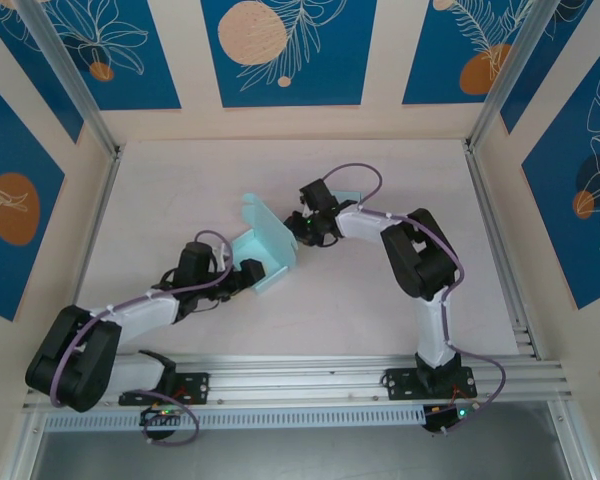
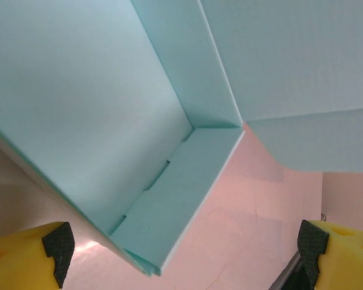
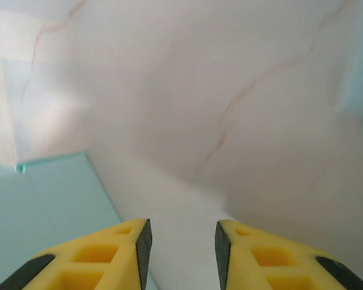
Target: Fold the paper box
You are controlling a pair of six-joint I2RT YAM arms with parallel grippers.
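The paper box (image 1: 265, 245) is light teal card, half folded, lying mid-table with one flap (image 1: 257, 214) standing up at its far end. My left gripper (image 1: 242, 278) sits at the box's near left edge. In the left wrist view the fingers (image 2: 55, 248) are spread wide and the box's open corner (image 2: 163, 211) reaches in between them without touching either pad. My right gripper (image 1: 305, 225) hovers at the box's far right side. Its fingers (image 3: 133, 248) stand apart over bare table, with a teal panel (image 3: 48, 199) just to their left.
The pale table (image 1: 380, 300) is fenced by aluminium rails on the left (image 1: 98, 215) and right (image 1: 495, 230), with patterned walls behind. Open surface lies to the right of the box and behind it.
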